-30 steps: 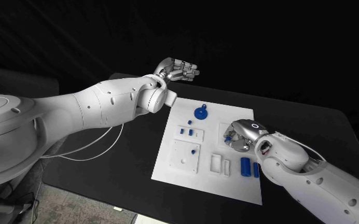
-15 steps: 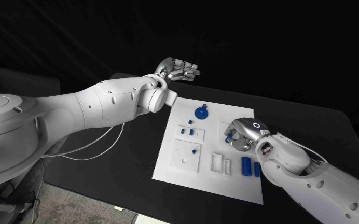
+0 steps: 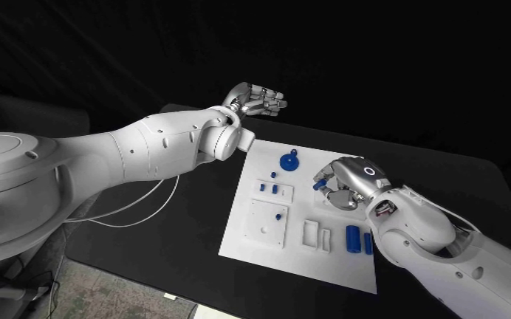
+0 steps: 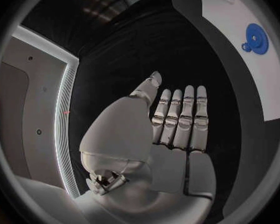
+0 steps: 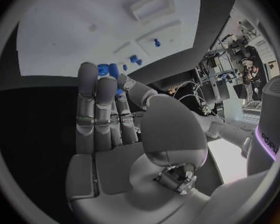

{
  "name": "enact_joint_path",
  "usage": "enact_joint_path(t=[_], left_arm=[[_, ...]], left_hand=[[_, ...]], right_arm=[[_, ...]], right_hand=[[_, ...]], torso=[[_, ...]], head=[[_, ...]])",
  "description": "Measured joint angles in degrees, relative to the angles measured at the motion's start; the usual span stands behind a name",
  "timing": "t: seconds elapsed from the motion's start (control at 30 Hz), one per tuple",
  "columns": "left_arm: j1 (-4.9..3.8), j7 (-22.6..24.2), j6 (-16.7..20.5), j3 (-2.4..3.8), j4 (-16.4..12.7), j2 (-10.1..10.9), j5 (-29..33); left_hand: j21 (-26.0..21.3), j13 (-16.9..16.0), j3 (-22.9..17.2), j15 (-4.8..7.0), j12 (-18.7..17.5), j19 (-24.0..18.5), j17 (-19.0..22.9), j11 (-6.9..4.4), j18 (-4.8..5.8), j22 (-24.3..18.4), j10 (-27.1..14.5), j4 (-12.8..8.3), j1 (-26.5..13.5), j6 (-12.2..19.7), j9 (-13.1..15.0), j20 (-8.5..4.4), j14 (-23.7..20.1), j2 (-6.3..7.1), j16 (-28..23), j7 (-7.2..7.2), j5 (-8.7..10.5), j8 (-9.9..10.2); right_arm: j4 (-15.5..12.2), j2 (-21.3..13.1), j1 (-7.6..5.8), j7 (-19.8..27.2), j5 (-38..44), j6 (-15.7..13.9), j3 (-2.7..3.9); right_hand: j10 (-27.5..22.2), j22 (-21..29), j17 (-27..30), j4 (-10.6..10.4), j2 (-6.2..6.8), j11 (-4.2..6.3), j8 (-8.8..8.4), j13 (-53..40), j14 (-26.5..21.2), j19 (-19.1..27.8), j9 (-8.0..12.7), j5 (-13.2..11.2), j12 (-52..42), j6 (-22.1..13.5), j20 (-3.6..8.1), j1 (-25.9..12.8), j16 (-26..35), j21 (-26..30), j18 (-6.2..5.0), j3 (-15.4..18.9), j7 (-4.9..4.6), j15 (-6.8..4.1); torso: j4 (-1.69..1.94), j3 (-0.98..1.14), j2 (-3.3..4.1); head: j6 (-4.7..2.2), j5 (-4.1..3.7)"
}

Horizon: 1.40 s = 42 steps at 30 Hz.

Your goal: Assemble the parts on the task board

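Head view shows your right hand (image 3: 343,186) pinching a small blue part (image 3: 318,184) above the task board (image 3: 279,249); loosen and it may drop.

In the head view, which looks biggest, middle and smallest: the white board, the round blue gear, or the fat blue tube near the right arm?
1. Task board, by far the biggest.
2. Blue tube.
3. Blue gear, smallest. The tube looks longer than the gear is wide, but narrower, so these two are close.
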State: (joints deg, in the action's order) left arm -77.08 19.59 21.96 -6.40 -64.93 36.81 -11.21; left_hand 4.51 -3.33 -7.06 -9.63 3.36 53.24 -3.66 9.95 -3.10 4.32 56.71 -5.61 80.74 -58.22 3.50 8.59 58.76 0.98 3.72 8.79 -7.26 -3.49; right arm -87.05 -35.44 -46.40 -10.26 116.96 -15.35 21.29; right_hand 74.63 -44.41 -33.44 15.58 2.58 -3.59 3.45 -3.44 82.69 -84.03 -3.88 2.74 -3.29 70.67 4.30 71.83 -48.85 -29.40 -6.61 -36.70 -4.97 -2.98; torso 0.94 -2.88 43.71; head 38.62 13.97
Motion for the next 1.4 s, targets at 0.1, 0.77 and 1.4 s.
enact_joint_path(t=[0.1, 0.77, 1.4], left_arm=[[0.0, 0.0, 0.0, 0.0, 0.1, -0.1, 0.0], [0.0, 0.0, 0.0, 0.0, 0.8, -1.7, 0.0], [0.0, 0.0, -0.3, -0.04, 1.1, -2.4, 0.0]], left_hand=[[0.0, 0.0, 0.0, 0.0, 0.0, 0.0, 0.0, 0.0, 0.0, 0.0, 0.0, 0.0, 0.0, 0.0, 0.0, 0.0, 0.0, 0.0, 0.0, 0.0, 0.0, 0.0], [0.0, 0.0, 0.0, 0.0, 0.0, 0.0, 0.0, 0.0, 0.0, 0.0, 0.0, 0.0, 0.0, 0.0, 0.0, 0.0, 0.0, 0.0, 0.0, 0.0, 0.0, 0.0], [0.0, 0.0, 0.0, 0.0, 0.0, 0.0, 0.0, 0.0, 0.0, 0.0, 0.0, 0.0, 0.0, 0.0, 0.0, 0.0, 0.0, 0.0, 0.0, 0.0, 0.0, 0.0]], right_arm=[[-0.6, 1.1, 0.0, 0.1, 0.0, -0.2, -0.01], [1.3, 10.7, 0.1, 2.5, 0.6, 0.5, -7.92], [4.9, 13.1, 0.58, 3.6, 2.3, 1.7, -11.27]], right_hand=[[0.0, -0.1, 0.0, 0.0, 0.0, 0.0, 0.0, 0.0, 0.0, 0.0, 0.0, 0.0, 0.1, 0.0, 0.0, 0.0, 0.0, 0.0, 0.03, 0.0, 0.0, 0.0], [0.0, -0.4, 0.1, 0.2, 0.17, 0.01, -0.1, 0.0, -0.2, 0.2, 0.0, -0.1, 0.0, 0.0, 0.12, 0.1, 0.0, 0.4, -0.03, -0.2, 0.0, -0.2], [-0.1, -0.6, 0.2, 0.4, 0.76, 0.12, -0.14, 0.0, 0.0, 0.0, 0.0, 0.2, 0.0, -0.1, 0.4, -0.3, 0.0, 0.7, -0.18, -0.7, 0.0, -0.4]], torso=[[0.0, 0.01, 0.0], [0.15, -0.08, 0.03], [0.02, 0.0, 0.04]], head=[[0.0, 0.27], [0.58, 2.11], [0.98, 2.84]])
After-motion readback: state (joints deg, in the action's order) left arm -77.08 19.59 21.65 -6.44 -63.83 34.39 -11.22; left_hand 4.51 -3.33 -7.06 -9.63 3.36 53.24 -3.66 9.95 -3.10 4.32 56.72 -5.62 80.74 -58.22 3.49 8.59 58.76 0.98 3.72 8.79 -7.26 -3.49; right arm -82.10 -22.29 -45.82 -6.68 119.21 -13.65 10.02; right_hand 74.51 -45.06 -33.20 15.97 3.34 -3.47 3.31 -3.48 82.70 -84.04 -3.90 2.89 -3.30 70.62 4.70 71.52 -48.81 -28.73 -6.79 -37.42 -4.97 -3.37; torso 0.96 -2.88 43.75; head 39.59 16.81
